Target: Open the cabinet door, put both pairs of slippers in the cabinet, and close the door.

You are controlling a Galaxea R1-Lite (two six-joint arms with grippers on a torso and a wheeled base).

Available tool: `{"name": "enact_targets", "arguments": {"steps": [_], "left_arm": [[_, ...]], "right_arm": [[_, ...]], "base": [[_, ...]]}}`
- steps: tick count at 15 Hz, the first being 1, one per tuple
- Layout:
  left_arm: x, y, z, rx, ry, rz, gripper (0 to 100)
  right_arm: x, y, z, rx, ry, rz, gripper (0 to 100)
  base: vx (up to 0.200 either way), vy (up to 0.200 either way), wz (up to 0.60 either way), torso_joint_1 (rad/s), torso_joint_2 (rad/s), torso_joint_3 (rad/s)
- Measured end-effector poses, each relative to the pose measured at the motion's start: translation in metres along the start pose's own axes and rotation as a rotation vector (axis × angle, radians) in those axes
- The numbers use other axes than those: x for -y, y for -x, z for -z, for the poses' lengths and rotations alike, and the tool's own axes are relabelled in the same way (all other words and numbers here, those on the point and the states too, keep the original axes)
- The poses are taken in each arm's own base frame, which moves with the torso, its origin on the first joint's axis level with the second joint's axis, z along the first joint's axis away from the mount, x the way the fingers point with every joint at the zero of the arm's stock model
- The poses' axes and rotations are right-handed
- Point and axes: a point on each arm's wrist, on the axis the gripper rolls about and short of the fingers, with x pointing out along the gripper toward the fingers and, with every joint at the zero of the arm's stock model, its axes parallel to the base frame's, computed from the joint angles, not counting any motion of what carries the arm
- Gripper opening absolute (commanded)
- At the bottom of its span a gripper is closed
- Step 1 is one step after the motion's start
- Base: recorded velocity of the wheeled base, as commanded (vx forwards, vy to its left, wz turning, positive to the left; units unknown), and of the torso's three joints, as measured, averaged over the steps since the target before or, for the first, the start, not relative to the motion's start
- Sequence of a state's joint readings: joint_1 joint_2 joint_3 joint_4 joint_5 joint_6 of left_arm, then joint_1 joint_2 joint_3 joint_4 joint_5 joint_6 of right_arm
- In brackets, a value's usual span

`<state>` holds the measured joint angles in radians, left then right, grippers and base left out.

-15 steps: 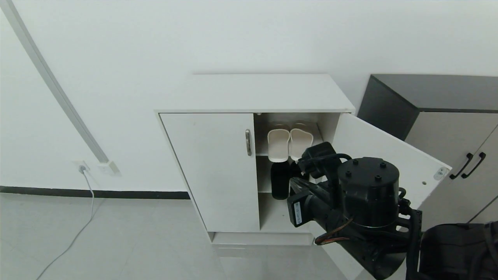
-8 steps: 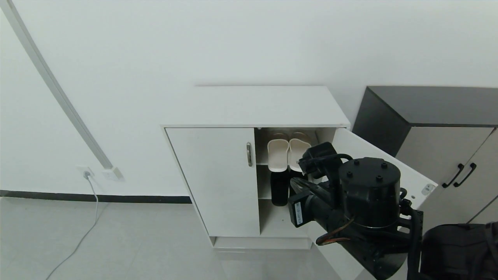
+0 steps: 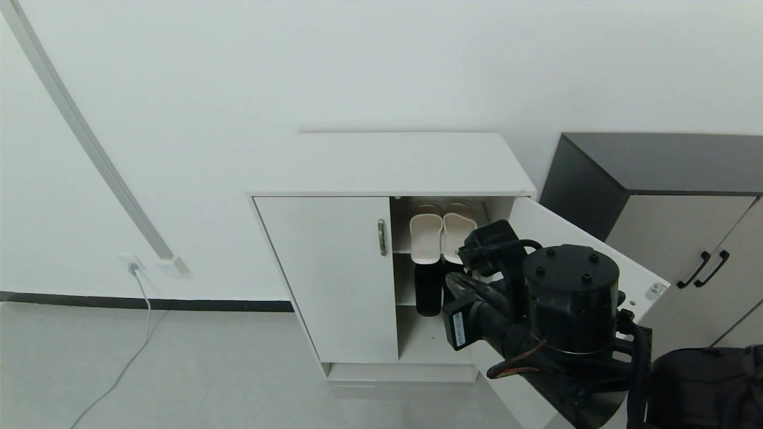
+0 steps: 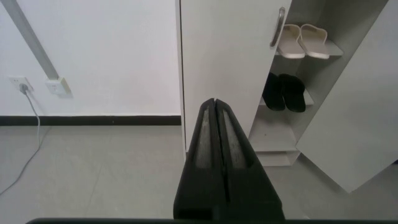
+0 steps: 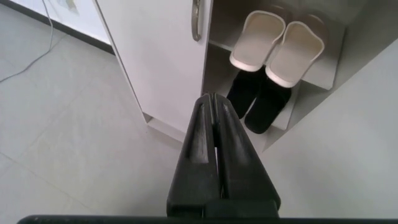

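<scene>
You have both pairs inside the cabinet: the white slippers lie on its upper shelf, and the black slippers sit on the shelf just below. The cabinet's right door stands swung wide open — its left door is closed. Your right gripper hangs before the cabinet's open half, fingers pressed together with nothing between them. Your left gripper, out before the closed door, is likewise pinched together and empty.
</scene>
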<state>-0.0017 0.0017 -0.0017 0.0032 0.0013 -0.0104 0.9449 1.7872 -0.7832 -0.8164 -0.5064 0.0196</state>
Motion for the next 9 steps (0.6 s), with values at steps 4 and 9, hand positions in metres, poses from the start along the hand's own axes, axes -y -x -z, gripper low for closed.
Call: {"name": "enact_targets", "arguments": {"steps": [4, 9], "left_arm": [[0.0, 0.0, 0.0, 0.0, 0.0, 0.0, 0], [0.0, 0.0, 0.0, 0.0, 0.001, 0.001, 0]], "right_arm": [[-0.0001, 0.0006, 0.0012, -0.003, 0.003, -0.001, 0], [0.002, 0.0002, -0.0017, 0.018, 0.013, 0.006, 0]], "base": [[0.0, 0.0, -0.6, 0.005, 0.0, 0.001], [0.0, 0.0, -0.24, 0.002, 0.0, 0.001]]}}
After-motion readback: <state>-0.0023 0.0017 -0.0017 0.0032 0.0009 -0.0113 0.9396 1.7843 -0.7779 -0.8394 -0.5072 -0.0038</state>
